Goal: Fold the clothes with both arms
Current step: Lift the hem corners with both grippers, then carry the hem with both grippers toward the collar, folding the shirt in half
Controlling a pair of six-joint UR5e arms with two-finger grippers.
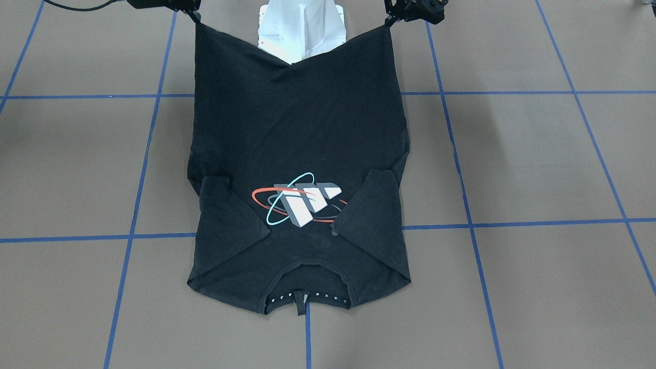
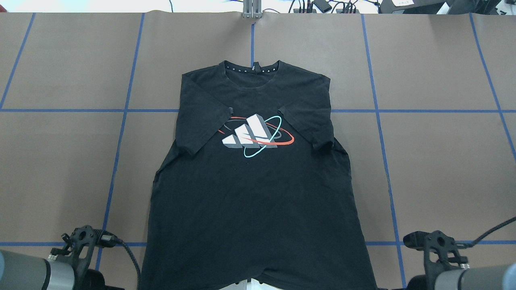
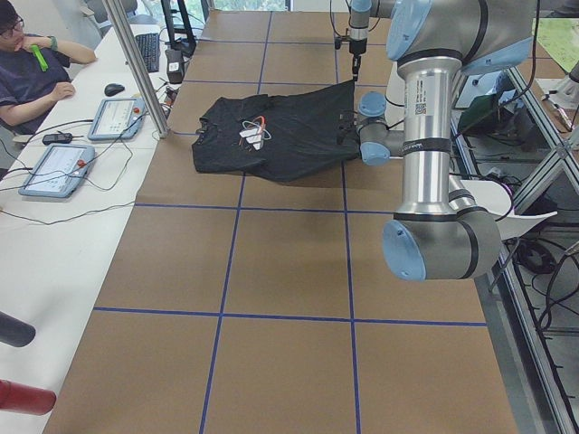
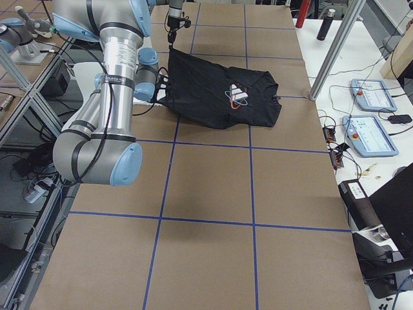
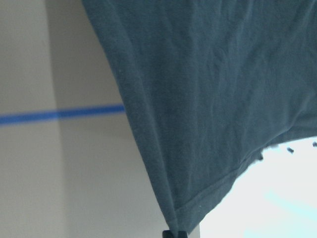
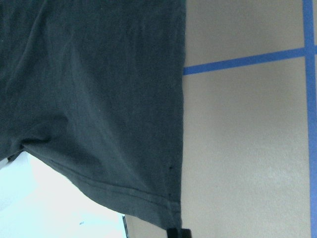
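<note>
The black T-shirt (image 1: 297,128) lies logo-up on the brown table, collar (image 2: 252,68) at the far side from me and both sleeves folded in over the chest. Its hem end is lifted off the table toward my base. My left gripper (image 1: 390,20) is shut on one hem corner and my right gripper (image 1: 196,19) is shut on the other, with the hem sagging in a V between them. In the left wrist view the hem corner (image 5: 178,223) runs down into the fingertips; the right wrist view shows the same at the other hem corner (image 6: 171,223).
The white pedestal base (image 1: 301,31) stands behind the sagging hem. Blue tape lines (image 2: 60,110) grid the table. Along the far edge are a metal post (image 3: 136,63), control tablets (image 3: 116,116), cables and a seated person (image 3: 27,72). A bottle (image 4: 330,22) stands there too.
</note>
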